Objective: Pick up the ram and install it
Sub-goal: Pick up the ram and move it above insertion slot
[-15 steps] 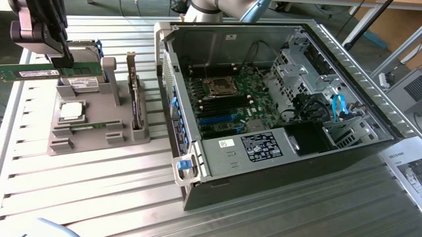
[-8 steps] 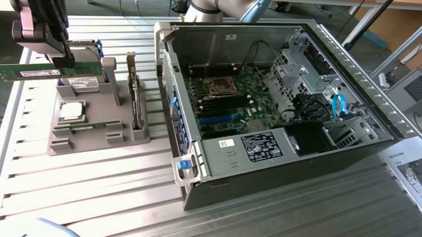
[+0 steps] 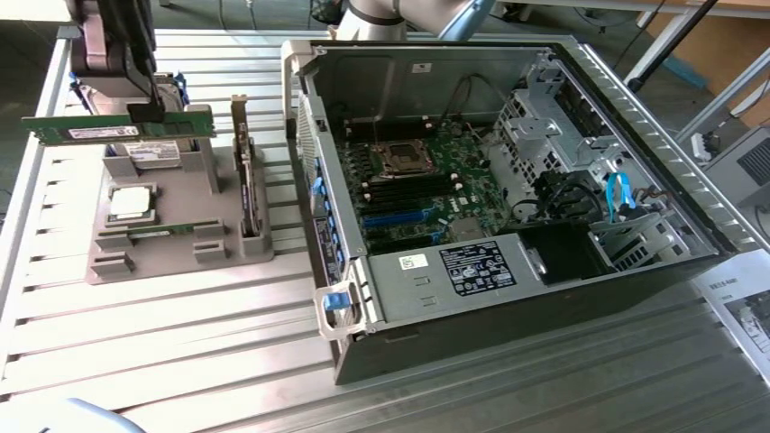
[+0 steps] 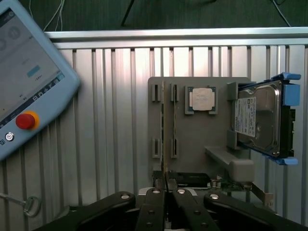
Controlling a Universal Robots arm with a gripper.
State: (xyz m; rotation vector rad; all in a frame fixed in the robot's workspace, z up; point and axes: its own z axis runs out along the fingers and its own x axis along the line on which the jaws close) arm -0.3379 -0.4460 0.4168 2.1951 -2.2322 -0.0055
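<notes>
Well, the gripper's [image 3: 146, 113] upper body is cut off by the frame's edge. The open metal computer case [image 3: 481, 356] stands well off to its side, and the grey moulded holder [image 3: 180, 203] lies beneath it. Its dark fingers [image 4: 154, 202] are clamped on the thin green ram [image 3: 108, 128], which hangs clear above the holder with open room around it.

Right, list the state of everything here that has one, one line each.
ram: held on edge, level, above the gray fixture, not installed
gripper: fingers shut on the ram
computer case: on its side, open
processor: lying flat in the gray fixture
hard drive: standing on edge in the gray fixture
upright card: standing in its slot
</notes>
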